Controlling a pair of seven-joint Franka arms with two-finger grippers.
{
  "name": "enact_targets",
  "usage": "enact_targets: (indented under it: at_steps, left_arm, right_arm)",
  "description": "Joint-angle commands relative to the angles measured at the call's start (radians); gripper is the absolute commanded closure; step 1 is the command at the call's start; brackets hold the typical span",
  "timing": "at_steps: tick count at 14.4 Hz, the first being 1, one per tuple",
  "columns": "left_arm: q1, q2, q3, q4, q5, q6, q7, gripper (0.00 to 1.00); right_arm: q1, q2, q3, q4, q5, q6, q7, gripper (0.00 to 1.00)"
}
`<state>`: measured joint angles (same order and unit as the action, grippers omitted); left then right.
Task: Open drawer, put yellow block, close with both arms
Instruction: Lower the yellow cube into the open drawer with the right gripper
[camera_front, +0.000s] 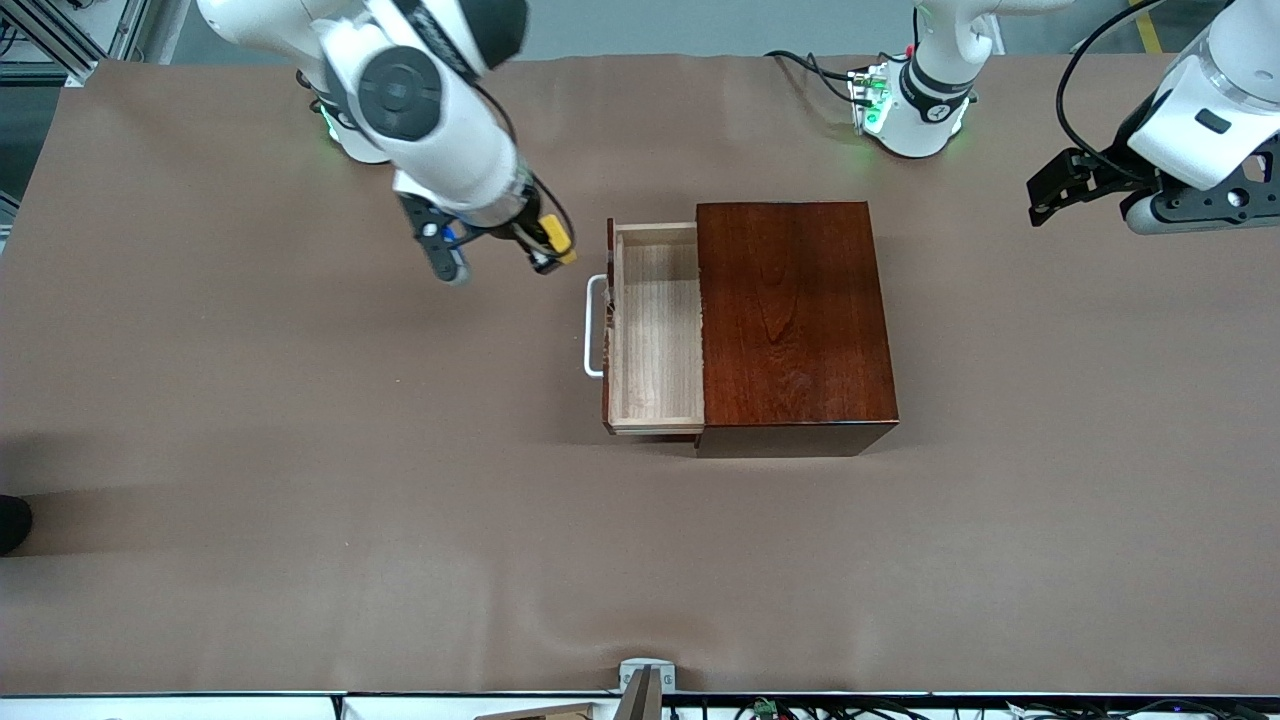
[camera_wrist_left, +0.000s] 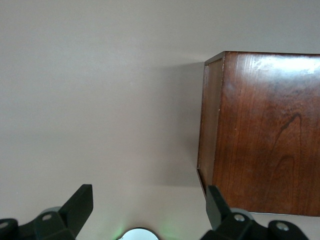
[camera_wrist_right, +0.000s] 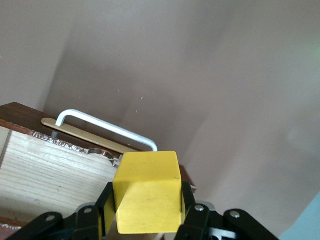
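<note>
Gripping the yellow block (camera_wrist_right: 147, 192) between its fingers, the right gripper (camera_front: 552, 250) hangs over the table (camera_front: 250, 420) just beside the white handle (camera_front: 595, 326). Next comes the drawer (camera_front: 655, 330), pulled out of the dark wooden box (camera_front: 795, 320). Over the table's left-arm end, the left gripper (camera_wrist_left: 147, 207) waits, fingers spread wide.

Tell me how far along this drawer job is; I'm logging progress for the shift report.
Done: the drawer is pulled out of the wooden box, its tray empty. In hand: the right gripper is shut on the yellow block, in the air over the table beside the handle, not yet over the tray. Left: drop the block in, then close. The left gripper waits open past the box at its arm's end.
</note>
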<state>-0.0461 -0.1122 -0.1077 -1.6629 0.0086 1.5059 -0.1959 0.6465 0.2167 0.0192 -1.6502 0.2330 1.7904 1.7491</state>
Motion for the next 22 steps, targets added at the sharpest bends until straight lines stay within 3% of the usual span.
enact_targets:
  at_steps: [1,10,13,22]
  left_arm:
    - [0.015,0.017,-0.004,0.025,-0.021,0.014,0.026,0.0]
    - [0.014,0.032,-0.003,0.026,-0.015,0.043,0.026,0.0]
    - [0.015,0.034,-0.003,0.028,-0.012,0.043,0.026,0.0]
    - [0.012,0.034,-0.004,0.025,-0.009,0.043,0.024,0.0]
  right_arm:
    - [0.039,0.044,-0.013,0.024,0.014,0.043,0.122,0.95]
    - [0.1,0.162,-0.013,0.029,0.014,0.289,0.4,0.95]
    - [0.102,0.217,-0.013,0.093,0.017,0.293,0.464,0.95]
    - [0.147,0.297,-0.015,0.095,0.0,0.331,0.475,0.92]
